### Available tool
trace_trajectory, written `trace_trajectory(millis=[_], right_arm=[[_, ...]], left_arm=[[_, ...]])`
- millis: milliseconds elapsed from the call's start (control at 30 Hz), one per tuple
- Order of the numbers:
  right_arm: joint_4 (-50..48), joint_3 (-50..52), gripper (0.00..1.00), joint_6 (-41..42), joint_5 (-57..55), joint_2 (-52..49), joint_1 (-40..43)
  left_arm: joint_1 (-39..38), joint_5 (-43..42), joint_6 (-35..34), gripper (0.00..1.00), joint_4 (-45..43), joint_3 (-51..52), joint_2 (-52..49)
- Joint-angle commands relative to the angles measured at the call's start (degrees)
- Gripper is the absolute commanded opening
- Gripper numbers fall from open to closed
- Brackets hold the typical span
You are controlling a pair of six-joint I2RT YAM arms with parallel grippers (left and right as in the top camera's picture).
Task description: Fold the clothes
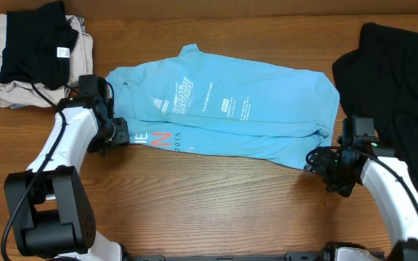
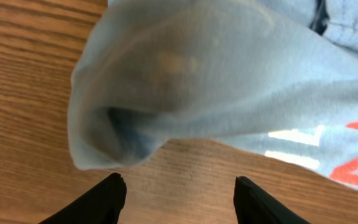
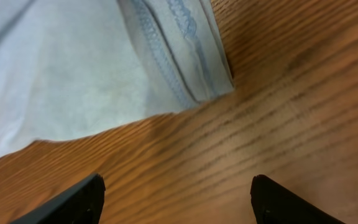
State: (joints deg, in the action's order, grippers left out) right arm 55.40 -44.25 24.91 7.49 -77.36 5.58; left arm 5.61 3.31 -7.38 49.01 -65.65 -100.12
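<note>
The light blue T-shirt [image 1: 223, 109] lies across the middle of the table, folded lengthwise, with white print on top and red lettering near its left end. My left gripper [image 1: 122, 135] sits at the shirt's left edge. In the left wrist view a rounded fold of blue cloth [image 2: 197, 81] hangs just ahead of that gripper [image 2: 180, 186], which is open with only wood between its fingers. My right gripper [image 1: 315, 158] is at the shirt's lower right corner. In the right wrist view it [image 3: 178, 190] stands open over bare wood, with the stitched hem [image 3: 166, 56] just ahead.
A large black garment [image 1: 398, 80] is spread over the table's right side, close behind the right arm. At the back left, a black garment [image 1: 38, 43] lies on a beige cloth [image 1: 13, 90]. Bare wood [image 1: 216, 203] runs along the front.
</note>
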Motion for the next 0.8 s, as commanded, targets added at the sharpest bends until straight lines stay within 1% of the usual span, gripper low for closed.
trace_trajectory(millis=[0,33,100,233,300,467,567,767], right_arm=[[-2.5,0.9,0.79,0.7,0.1,-2.4,0.1],[-3.8,0.9,0.79,0.7,0.1,-3.3,0.1],[-6.3,1.1,0.79,0.7,0.1,-5.0,0.1],[-10.0,1.2,0.74,0.7,-0.4,-8.8,0.1],[-11.3,1.2,0.74,0.7,-1.8,-10.4,0.1],[-13.8,1.2,0.73,0.7,-6.9,-12.5,0.1],[-15.1,1.2,0.67,0.7,-7.9,-12.5,0.1],[-15.5,1.2,0.45,0.7,-7.9,-12.5,0.1]], left_arm=[[-0.3,2.6,-2.1,0.53,-2.1,0.7,1.0],[-0.3,3.2,-2.1,0.47,-2.8,0.7,1.0],[-0.3,3.3,-2.1,0.42,-4.2,0.7,1.0],[-0.4,3.3,-2.1,0.33,-5.4,0.7,0.9],[-0.4,3.3,-2.1,0.31,-5.6,0.7,0.8],[-0.4,2.7,-2.1,0.31,-5.3,0.8,-0.4],[-0.4,2.6,-2.1,0.31,-4.2,0.8,-1.7],[-0.4,2.4,-2.1,0.31,-3.2,0.8,-5.6]])
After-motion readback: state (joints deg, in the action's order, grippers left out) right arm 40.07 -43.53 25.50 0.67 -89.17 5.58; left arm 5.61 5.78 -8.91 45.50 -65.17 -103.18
